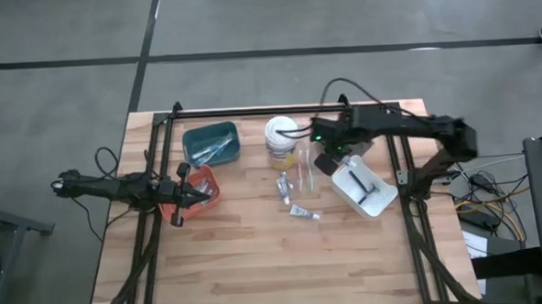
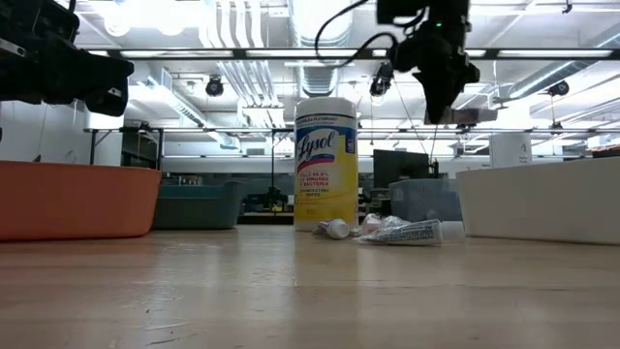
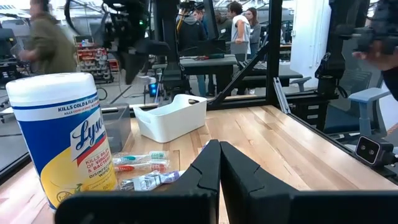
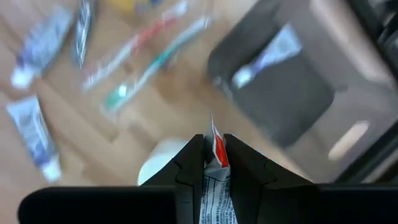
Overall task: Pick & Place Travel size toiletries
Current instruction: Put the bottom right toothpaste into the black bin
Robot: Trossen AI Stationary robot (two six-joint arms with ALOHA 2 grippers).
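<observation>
My right gripper (image 1: 330, 160) hangs high over the table between two toothbrushes (image 1: 306, 169) and the white bin (image 1: 384, 202), shut on a small white tube with a red stripe (image 4: 216, 149). Three more small tubes (image 1: 283, 186) (image 1: 304, 212) lie flat on the wood beside the toothbrushes (image 4: 140, 59). Another tube (image 4: 266, 57) lies in a dark grey bin. My left gripper (image 3: 219, 163) is shut on nothing and held level above the orange bin (image 1: 199, 188) at the table's left. My right gripper pinches the small tube between its two fingers, which point steeply down. The tube lies along the fingers: its flat red-striped end (image 4: 215, 142) sticks out past the fingertips, and its printed body (image 4: 214, 193) reaches far back between them. It is lifted clear of the table.
A tall white tub with a yellow label (image 1: 282, 139) stands at the far middle, just left of my right gripper. A teal bin (image 1: 211, 143) with items in it sits far left. The near half of the table is bare wood. People stand in the room beyond.
</observation>
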